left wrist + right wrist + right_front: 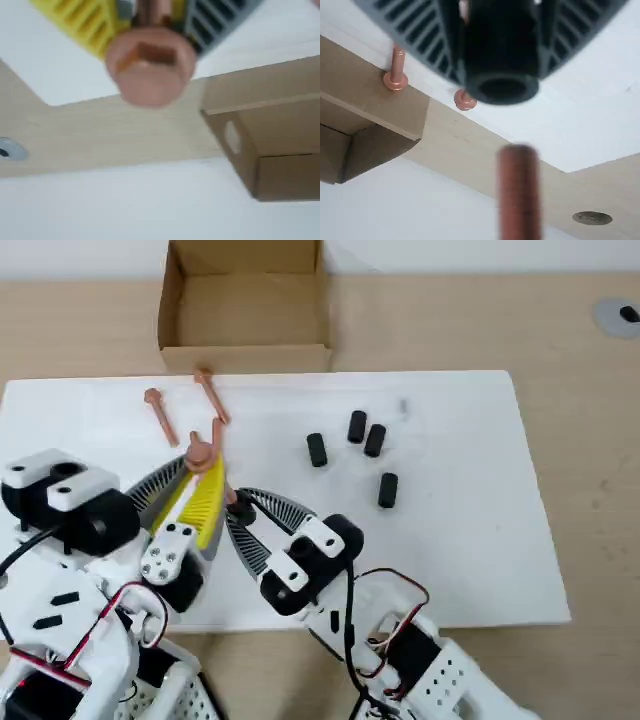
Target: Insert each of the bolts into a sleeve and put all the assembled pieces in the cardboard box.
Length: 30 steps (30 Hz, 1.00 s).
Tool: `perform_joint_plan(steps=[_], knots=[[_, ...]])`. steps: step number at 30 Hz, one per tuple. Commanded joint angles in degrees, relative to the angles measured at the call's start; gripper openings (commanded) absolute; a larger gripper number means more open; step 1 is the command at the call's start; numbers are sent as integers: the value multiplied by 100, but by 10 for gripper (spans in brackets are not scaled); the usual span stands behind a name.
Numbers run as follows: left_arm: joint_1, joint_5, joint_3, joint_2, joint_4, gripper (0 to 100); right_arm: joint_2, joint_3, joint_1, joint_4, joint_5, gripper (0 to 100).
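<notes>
Open cardboard box (245,358) beyond left gripper (205,466) clenched on bolt (200,453) (right gripper (240,510) grasping sleeve (502,75))

Three bolts can be counted: one bolt (159,416) and another bolt (211,396) lie loose, and a third bolt (200,453) is clamped in the left gripper (205,462). There are five sleeves. Four are loose: sleeve (316,449), sleeve (357,426), sleeve (375,440) and sleeve (388,489). A fifth sleeve (502,75) is pinched in the right gripper (238,503). That makes two grippers. There is one box (245,358), one mat (450,540) and one grommet (617,315).
</notes>
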Motion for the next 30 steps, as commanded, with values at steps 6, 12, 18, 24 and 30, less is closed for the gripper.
perform_joint_plan(steps=[6, 12, 18, 24, 30], knots=[[-105, 70, -229, 57, 44, 5, -92, 13, 75, -141, -62, 10], [-97, 220, 62, 40, 70, 5, -101, 13, 75, -149, -246, 10], [-97, 211, 229, 31, 70, 5, -101, 13, 75, -149, -308, 10], [-105, 202, 501, 31, -141, 6, -101, 4, 75, -149, -387, 10], [-123, 193, 853, 31, -527, 6, -101, 4, 66, -149, -387, 10]])
